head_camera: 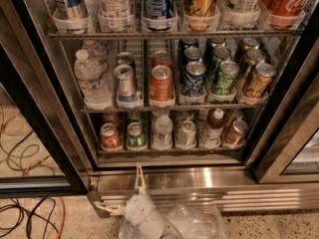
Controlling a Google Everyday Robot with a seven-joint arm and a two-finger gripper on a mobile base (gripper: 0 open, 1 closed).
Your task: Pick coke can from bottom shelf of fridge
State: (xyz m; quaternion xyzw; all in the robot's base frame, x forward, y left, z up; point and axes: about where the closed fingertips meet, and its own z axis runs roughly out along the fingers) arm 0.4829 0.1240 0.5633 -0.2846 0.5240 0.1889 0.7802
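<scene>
The fridge [209,176] stands open in front of me, its wire racks full of cans and bottles. The coke can [110,136], short and red with a silver top, stands at the left end of the dim bottom shelf [169,151], with a green can [135,135] on its right. My gripper [122,193] is low in the view, below the shelf and in front of the steel base. One beige finger [139,176] points up toward the shelf's front rail and the other [106,208] points left. The fingers are spread and hold nothing.
More cans and two small bottles [214,128] fill the rest of the bottom shelf. A larger orange-red can [161,84] and water bottles [90,78] stand on the rack above. A black door frame [35,118] is on the left. Cables [30,218] lie on the floor.
</scene>
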